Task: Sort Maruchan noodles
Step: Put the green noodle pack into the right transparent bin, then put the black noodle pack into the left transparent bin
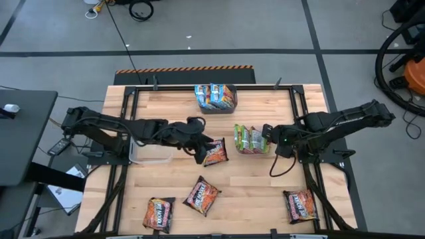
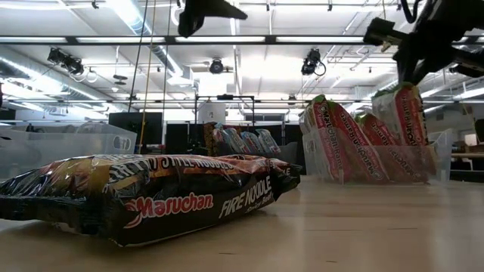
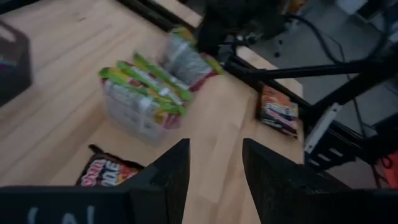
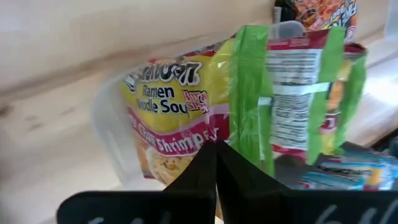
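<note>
A clear tub (image 1: 251, 141) right of the table's middle holds green-labelled Maruchan packets (image 3: 140, 93) standing on edge. My right gripper (image 1: 267, 136) (image 4: 216, 152) is at that tub's right side, shut on one more green-labelled packet (image 4: 292, 87). My left gripper (image 1: 201, 153) (image 3: 214, 158) hangs open above the table, beside a dark maroon-black packet (image 1: 216, 151) that lies flat. Three more dark packets (image 1: 159, 214) (image 1: 201, 196) (image 1: 300, 204) lie flat near the near edge. Blue-labelled packets (image 1: 214, 94) stand in the dark grey bin. My right gripper pinches the green-labelled packet between its two shut fingers at a sealed end edge (image 4: 249, 146), coming from the table's right and slanting down. The packet stands upright, higher than its neighbours (image 2: 401, 113), with its lower part at the clear tub; the gripper hides the pinch itself.
An empty clear tub (image 1: 153, 153) sits under my left arm. The dark grey bin (image 1: 229, 106) stands at the far edge, in the middle. A black frame (image 1: 292, 99) runs round the wooden table. One dark packet (image 2: 151, 200) lies right in front of the low camera.
</note>
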You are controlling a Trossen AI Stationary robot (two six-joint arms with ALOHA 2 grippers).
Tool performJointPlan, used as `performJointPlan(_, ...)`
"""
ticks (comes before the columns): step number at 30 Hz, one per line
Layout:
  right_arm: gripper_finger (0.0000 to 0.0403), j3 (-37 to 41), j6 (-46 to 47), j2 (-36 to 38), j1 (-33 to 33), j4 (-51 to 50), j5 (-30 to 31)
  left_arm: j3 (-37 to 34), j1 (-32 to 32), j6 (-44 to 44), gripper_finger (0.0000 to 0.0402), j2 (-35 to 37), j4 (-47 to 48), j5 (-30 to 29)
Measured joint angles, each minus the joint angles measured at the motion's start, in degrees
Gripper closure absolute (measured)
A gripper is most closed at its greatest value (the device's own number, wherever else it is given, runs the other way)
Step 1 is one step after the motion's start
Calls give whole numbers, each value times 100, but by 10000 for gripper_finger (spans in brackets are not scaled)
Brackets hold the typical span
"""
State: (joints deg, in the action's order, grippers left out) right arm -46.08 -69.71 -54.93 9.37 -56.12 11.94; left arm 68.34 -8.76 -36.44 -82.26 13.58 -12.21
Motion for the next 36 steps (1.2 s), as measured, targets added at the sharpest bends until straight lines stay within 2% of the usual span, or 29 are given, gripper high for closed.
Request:
performJointPlan(5, 394, 292, 576, 205, 76, -227, -168, 0, 175, -235, 248, -104, 258, 278)
performJointPlan(10, 364, 402, 657, 277, 56, -420, -251, 2, 421, -150, 248, -146, 550, 428)
performJointPlan(15, 317, 93, 933, 299, 56, -400, -180, 2, 683, 140, 238, -250, 725, 616)
performJointPlan(22, 253, -566, 1922, 601, 93, -693, -160, 2, 811, 695, 208, -913, 651, 597)
performJointPlan(25, 243, -706, 2777, 851, 115, -626, -465, 0, 801, 1049, 201, -1246, 315, 606)
performJointPlan(28, 242, -636, 4122, 1068, 115, -414, -733, 1, 848, 1192, 200, -1568, -119, 566)
performJointPlan(32, 243, -431, 6257, 1174, 115, -391, -749, 2, 1074, 1182, 200, -1992, -582, 576)
performJointPlan(36, 243, -420, 7777, 1172, 117, -392, -667, 2, 1228, 1406, 201, -2271, -853, 588)
